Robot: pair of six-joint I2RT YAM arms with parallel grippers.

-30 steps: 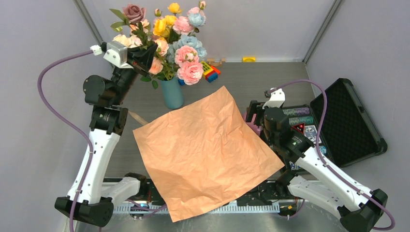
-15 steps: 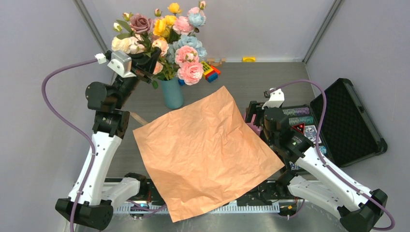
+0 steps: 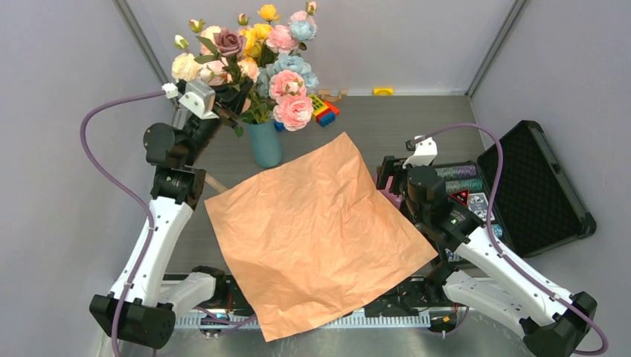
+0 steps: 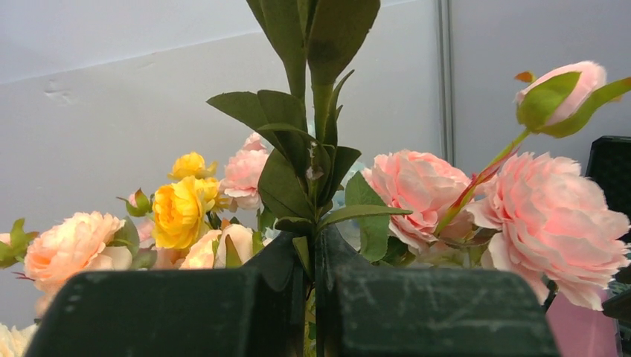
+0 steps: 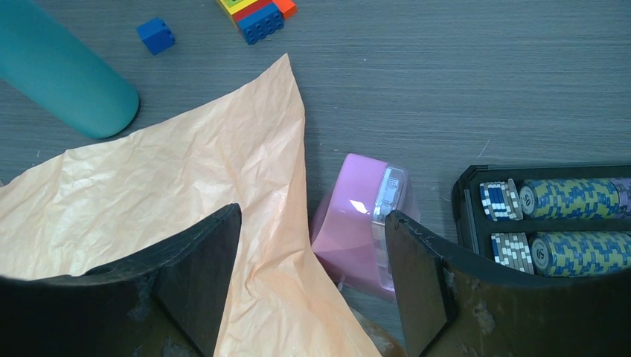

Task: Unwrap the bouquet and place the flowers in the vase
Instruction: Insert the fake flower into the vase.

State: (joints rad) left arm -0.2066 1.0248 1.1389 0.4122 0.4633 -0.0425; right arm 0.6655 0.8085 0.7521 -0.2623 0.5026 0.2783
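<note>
The left jaws are pressed together on a leafy stem, which rises straight up out of the slit between them. The grip sits low on the stem, most likely so that the blooms above are left free and the lower end can be steered downward. Just beyond these jaws and to either side crowd the flowers, pink, peach, yellow and pale blue. Most of them stand in the vase, which is lower than the left jaws and a little to their right. Whether the foot of the held stem is already inside the vase mouth cannot be told, for leaves hide it. The right jaws stand wide apart with nothing between them, hanging well above the counter. Directly under them lies the edge of the kraft paper, spread flat and bare, and between their tips shows a pink box. To the right of these jaws is a tray of poker chips. With the wrapping opened out and lying apart from the blooms, the unwrapping looks done; what remains, I judge, is to settle this stem in the vase
</note>
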